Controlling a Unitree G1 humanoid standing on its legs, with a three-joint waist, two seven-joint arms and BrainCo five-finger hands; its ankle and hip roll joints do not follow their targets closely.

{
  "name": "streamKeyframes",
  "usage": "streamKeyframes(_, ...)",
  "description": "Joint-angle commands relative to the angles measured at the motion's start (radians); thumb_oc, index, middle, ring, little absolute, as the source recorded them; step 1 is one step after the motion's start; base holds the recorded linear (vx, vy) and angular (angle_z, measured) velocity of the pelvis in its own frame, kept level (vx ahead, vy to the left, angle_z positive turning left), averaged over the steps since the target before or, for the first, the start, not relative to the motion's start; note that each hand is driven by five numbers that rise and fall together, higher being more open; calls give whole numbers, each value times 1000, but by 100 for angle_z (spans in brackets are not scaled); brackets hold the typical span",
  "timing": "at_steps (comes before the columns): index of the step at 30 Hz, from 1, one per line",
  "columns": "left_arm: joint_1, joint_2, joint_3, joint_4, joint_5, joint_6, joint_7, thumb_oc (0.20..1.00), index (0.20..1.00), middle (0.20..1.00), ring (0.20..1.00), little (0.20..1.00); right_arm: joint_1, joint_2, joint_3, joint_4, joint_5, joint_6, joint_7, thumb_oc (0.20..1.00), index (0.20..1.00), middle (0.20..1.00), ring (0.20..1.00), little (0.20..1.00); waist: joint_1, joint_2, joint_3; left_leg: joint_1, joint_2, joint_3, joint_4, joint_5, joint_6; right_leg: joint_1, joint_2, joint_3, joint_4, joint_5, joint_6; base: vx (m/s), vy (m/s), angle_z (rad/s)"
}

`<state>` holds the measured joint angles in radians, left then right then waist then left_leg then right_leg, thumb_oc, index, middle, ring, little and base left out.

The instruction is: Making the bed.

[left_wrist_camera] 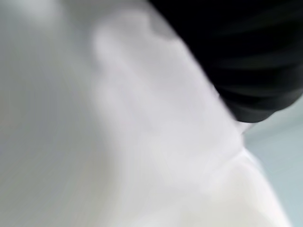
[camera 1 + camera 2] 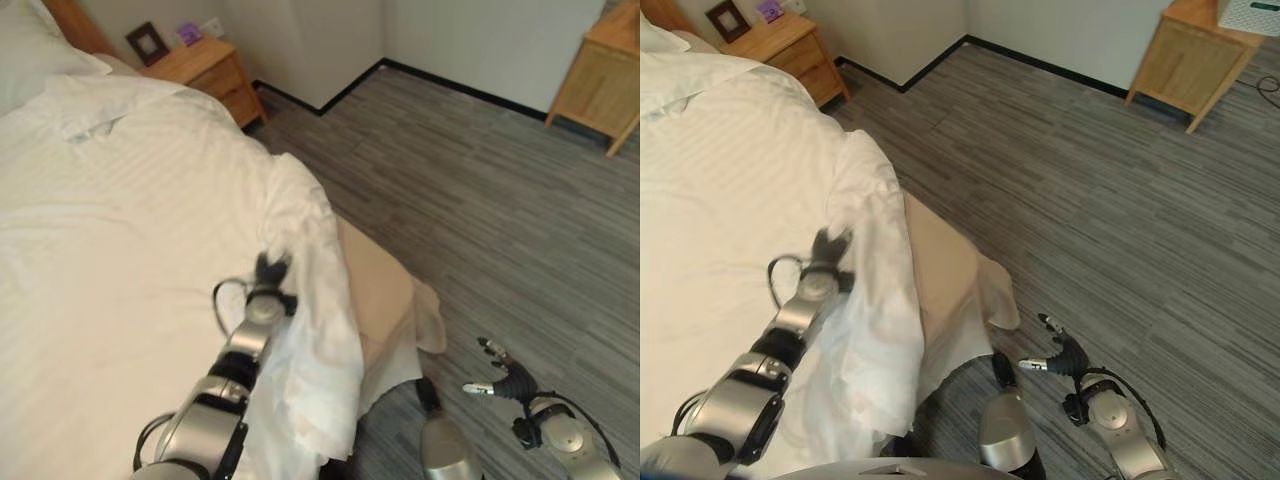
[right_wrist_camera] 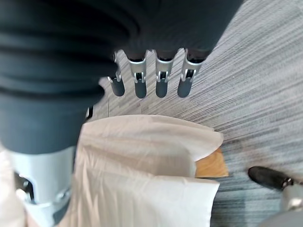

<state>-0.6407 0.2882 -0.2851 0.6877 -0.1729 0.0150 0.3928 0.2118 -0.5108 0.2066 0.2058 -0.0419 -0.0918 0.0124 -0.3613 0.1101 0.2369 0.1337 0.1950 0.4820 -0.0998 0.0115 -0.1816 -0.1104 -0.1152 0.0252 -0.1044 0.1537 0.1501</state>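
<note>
— Duvet (image 2: 130,230), white and faintly striped, covers the bed; its right edge is bunched into a thick fold at the near right corner, part of it hanging over the side. Will it handle easily?

— Likely light and soft, limp rather than stiff, so it should slide over the sheet but sag wherever it is unsupported. The bunched fold looks like the best place to take hold.

— Where are the hands?

— Left hand (image 2: 270,275) lies on that fold, dark tips at the cloth; whether it is gripping cannot be told. Right hand (image 2: 1065,355) hangs over the floor (image 2: 480,190), right of the bed, fingers (image 3: 140,80) straight and relaxed, holding nothing.

— And beneath?

— Beige sheet (image 2: 940,270), smooth and thin, its loose corner drooping off the mattress. Wooden nightstand (image 2: 205,70) at the far head of the bed, a second wooden cabinet (image 2: 1190,60) far right, grey streaked carpet between.
</note>
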Motion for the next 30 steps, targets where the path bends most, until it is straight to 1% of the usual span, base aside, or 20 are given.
streamKeyframes(1, -127, -29, -7, -4, 56, -52, 27, 200, 200, 200, 200, 200, 10, -7, 26, -27, -20, -17, 9, 1000, 1000, 1000, 1000, 1000, -42, -13, -27, 24, 55, -2, 13, 44, -32, 60, -55, 19, 18, -102, 82, 69, -30, -36)
streamKeyframes(3, -143, -57, -32, -12, 61, -54, 20, 200, 200, 200, 200, 200, 18, -3, 30, -18, -18, -16, 13, 1000, 1000, 1000, 1000, 1000, -64, -11, -34, 37, 56, 19, 13, 42, -31, 55, -54, 34, 20, -100, 85, 61, -44, -32)
streamKeyframes(4, -144, -56, -31, -11, 61, -54, 21, 200, 200, 200, 200, 200, 17, -3, 30, -19, -18, -16, 13, 1000, 1000, 1000, 1000, 1000, -62, -11, -34, 33, 58, 21, 13, 49, -32, 51, -51, 36, 18, -93, 82, 57, -51, -52)
streamKeyframes(5, -156, -89, -48, -18, 43, -64, 15, 344, 344, 344, 344, 344, 21, 1, 29, 5, -12, -15, 11, 1000, 1000, 1000, 1000, 1000, -83, -10, -33, 51, 55, 41, 13, 41, -31, 50, -52, 46, 21, -97, 90, 40, -46, -61)
streamKeyframes(6, -159, -103, -53, -24, 31, -69, 9, 1000, 1000, 1000, 1000, 1000, 22, 3, 29, 14, -11, -11, 9, 1000, 1000, 1000, 1000, 1000, -91, -10, -35, 55, 54, 51, 13, 40, -31, 46, -51, 50, 21, -96, 92, 77, -47, -49)
streamKeyframes(8, -154, -126, -70, -72, -9, -93, -8, 1000, 1000, 1000, 1000, 1000, 24, 5, 28, 37, -6, -5, 4, 1000, 1000, 1000, 1000, 1000, -106, -7, -36, 63, 54, 72, 13, 39, -31, 35, -48, 60, 21, -92, 96, 36, -37, -18)
streamKeyframes(9, -154, -135, -97, -107, -7, -101, -28, 1000, 1000, 1000, 1000, 1000, 24, 4, 26, 54, 0, -2, 4, 1000, 1000, 1000, 1000, 1000, -114, -6, -37, 66, 54, 84, 13, 38, -32, 27, -45, 66, 19, -88, 100, 30, -35, -30)
streamKeyframes(11, -148, -147, -147, -172, 31, -105, -57, 1000, 1000, 1000, 1000, 1000, 37, 4, 25, 90, -1, 1, 5, 1000, 1000, 1000, 1000, 1000, -116, -3, -43, 71, 56, 109, 13, 33, -33, 14, -41, 76, 18, -86, 104, 38, -31, -49)
streamKeyframes(12, -148, -147, -147, -172, 31, -105, -57, 1000, 1000, 1000, 1000, 1000, 37, 4, 25, 90, -1, 1, 5, 1000, 1000, 1000, 1000, 1000, -116, -3, -44, 71, 56, 110, 13, 33, -33, 13, -41, 77, 18, -86, 104, 63, -40, -48)
streamKeyframes(13, -163, -154, -201, -192, 98, -100, -75, 1000, 1000, 1000, 1000, 1000, 41, 2, 31, 133, -11, 5, 1, 1000, 1000, 1000, 1000, 1000, -118, 1, -47, 76, 61, 122, 13, 32, -36, 9, -40, 76, 17, -85, 107, 45, -25, -26)
streamKeyframes(14, -163, -155, -202, -192, 99, -100, -75, 1000, 1000, 1000, 1000, 1000, 41, 3, 31, 135, -11, 3, 1, 1000, 1000, 1000, 1000, 1000, -115, 1, -47, 77, 61, 123, 13, 32, -36, 9, -39, 78, 17, -85, 107, 62, -54, -15)
streamKeyframes(15, -191, -181, -239, -166, 148, -93, -76, 1000, 1000, 1000, 1000, 1000, 31, 3, 37, 176, -10, 5, -4, 1000, 1000, 1000, 1000, 1000, -114, 3, -45, 75, 67, 127, 13, 35, -40, 4, -40, 69, 17, -83, 108, 21, -44, -8)
streamKeyframes(17, -206, -197, -248, -144, 162, -90, -76, 1000, 1000, 1000, 1000, 1000, 24, 1, 42, 191, -10, 5, -4, 1000, 1000, 1000, 1000, 1000, -114, 5, -44, 73, 69, 127, 13, 37, -41, 3, -40, 64, 17, -82, 108, 10, -44, -10)
streamKeyframes(18, -235, -227, -263, -100, 178, -83, -72, 1000, 1000, 1000, 1000, 1000, -5, -8, 53, 206, -7, 5, -9, 1000, 1000, 1000, 1000, 1000, -114, 11, -35, 69, 72, 129, 13, 40, -44, -3, -40, 55, 18, -80, 110, -3, -37, -11)
streamKeyframes(20, -269, -245, -270, -47, 193, -77, -63, 1000, 1000, 1000, 1000, 1000, -3, -14, 58, 190, 4, 3, -4, 1000, 1000, 1000, 1000, 1000, -117, 17, -30, 67, 73, 137, 13, 43, -46, -8, -38, 57, 17, -82, 109, 10, -39, -7)
streamKeyframes(22, -302, -246, -274, -4, 199, -73, -47, 1000, 1000, 1000, 1000, 1000, 12, -20, 59, 178, 13, -3, -2, 1000, 1000, 1000, 1000, 1000, -121, 27, -25, 67, 75, 146, 13, 45, -49, -15, -34, 57, 17, -84, 110, 22, -24, -6)
streamKeyframes(26, -370, -214, -276, -15, 231, -79, -4, 1000, 1000, 1000, 1000, 1000, 28, -8, 47, 210, 22, -20, -35, 1000, 1000, 1000, 1000, 1000, -127, 39, -21, 60, 86, 149, 13, 53, -55, -14, -35, 44, 17, -91, 109, 12, -7, -4)
streamKeyframes(28, -414, -195, -286, -33, 264, -88, 26, 1000, 1000, 1000, 1000, 1000, 21, -3, 33, 235, 28, -27, -73, 1000, 1000, 1000, 1000, 1000, -132, 37, -22, 62, 96, 145, 13, 57, -60, -2, -36, 30, 17, -96, 108, 14, -20, 5)
streamKeyframes(29, -415, -195, -286, -33, 264, -88, 26, 1000, 1000, 1000, 1000, 1000, 19, -2, 34, 236, 28, -28, -74, 1000, 1000, 1000, 1000, 1000, -134, 36, -19, 63, 96, 143, 13, 58, -60, 0, -36, 28, 17, -96, 108, 18, -53, 8)
streamKeyframes(30, -469, -182, -300, -46, 297, -93, 61, 1000, 1000, 1000, 1000, 1000, 14, -6, 30, 239, 32, -35, -95, 1000, 1000, 1000, 1000, 1000, -140, 26, -22, 64, 107, 138, 13, 66, -67, 16, -34, 13, 17, -101, 106, 18, -52, 18)
